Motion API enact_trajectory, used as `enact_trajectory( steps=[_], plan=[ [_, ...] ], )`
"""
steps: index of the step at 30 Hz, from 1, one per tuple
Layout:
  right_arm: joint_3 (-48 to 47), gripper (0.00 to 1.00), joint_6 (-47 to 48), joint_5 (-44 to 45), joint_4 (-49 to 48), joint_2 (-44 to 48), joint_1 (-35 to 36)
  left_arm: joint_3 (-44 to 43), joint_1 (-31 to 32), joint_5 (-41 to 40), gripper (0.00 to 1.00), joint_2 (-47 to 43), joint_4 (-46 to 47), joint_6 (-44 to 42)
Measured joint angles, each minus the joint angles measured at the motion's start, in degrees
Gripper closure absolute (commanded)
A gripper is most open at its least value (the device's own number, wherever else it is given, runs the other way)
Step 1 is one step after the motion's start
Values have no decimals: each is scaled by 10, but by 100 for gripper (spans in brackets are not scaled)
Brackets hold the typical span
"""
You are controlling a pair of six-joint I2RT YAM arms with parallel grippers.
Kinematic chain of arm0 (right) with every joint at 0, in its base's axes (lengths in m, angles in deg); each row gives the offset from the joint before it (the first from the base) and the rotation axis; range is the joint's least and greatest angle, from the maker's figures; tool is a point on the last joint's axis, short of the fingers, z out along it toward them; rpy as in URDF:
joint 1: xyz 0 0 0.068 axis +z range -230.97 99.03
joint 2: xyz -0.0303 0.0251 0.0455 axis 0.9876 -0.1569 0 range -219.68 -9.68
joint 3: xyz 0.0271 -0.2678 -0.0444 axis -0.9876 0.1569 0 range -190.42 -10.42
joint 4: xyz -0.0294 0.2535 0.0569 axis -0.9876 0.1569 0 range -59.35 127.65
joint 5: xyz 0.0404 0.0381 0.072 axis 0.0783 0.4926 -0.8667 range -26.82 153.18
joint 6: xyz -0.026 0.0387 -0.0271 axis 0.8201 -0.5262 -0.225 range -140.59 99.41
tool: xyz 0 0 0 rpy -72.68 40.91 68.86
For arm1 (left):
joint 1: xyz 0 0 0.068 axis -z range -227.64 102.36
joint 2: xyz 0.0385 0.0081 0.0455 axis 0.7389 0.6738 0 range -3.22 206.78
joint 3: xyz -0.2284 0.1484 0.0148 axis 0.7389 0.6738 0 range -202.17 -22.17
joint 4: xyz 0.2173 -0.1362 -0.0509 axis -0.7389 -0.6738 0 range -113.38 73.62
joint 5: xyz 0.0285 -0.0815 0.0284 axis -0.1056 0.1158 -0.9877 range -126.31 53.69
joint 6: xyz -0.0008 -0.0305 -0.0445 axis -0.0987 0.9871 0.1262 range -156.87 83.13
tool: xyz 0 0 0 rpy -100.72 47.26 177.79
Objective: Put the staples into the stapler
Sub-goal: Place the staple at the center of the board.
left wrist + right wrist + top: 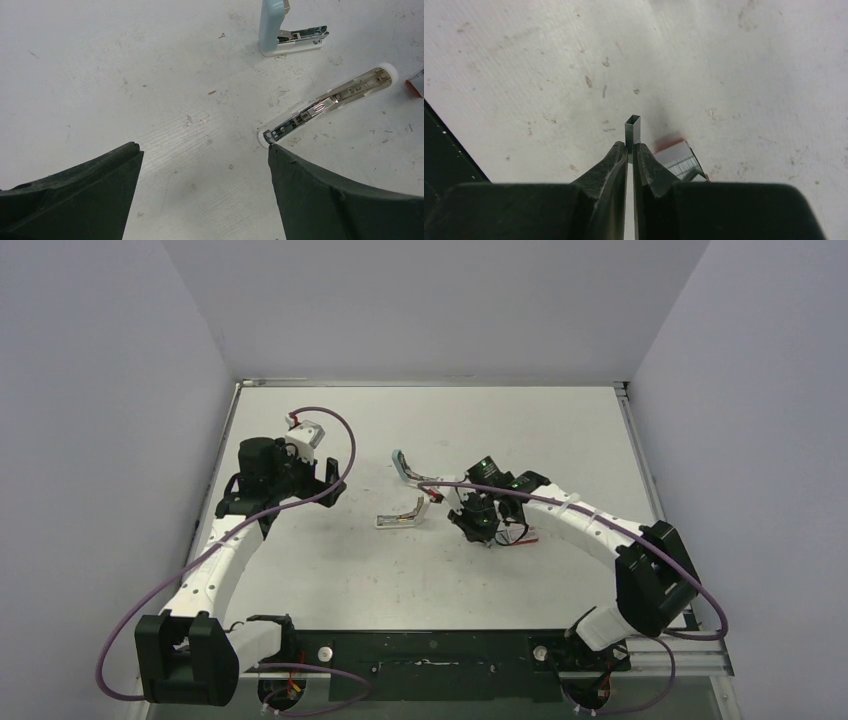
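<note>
Right of centre, the right pincer [630, 147] pinches a strip of staples [633, 127] above the surface [330, 570], with the red-and-white staple box [676, 157] just beside it. The left pincer [202, 150] hangs spread wide to the left, near a white stapler [330, 100] lying with its metal channel exposed and a light-blue stapler [272, 25].

Silvery staple strip [633, 129], gripped end-on — white stapler [327, 100] laid open

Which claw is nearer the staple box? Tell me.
Right. The right claw, shut on a staple strip, hovers beside the box; the left claw is open, far off.
</note>
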Motion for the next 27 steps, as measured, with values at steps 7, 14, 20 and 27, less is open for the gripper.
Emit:
enact_trajectory(
  steps=[7, 14, 20, 27],
  plan=[
    [-22, 65, 5, -11, -5, -32, 58, 0, 0, -7, 3, 0, -1, 4],
    [-22, 63, 13, -11, -14, -33, 60, 0, 0, -9, 3, 1, -1, 4],
    [-14, 53, 23, -11, -34, -33, 60, 0, 0, -10, 3, 3, -2, 4],
    [14, 53, 35, -2, -67, -44, 77, 0, 0, -11, 3, 4, -2, 4]
  ],
)
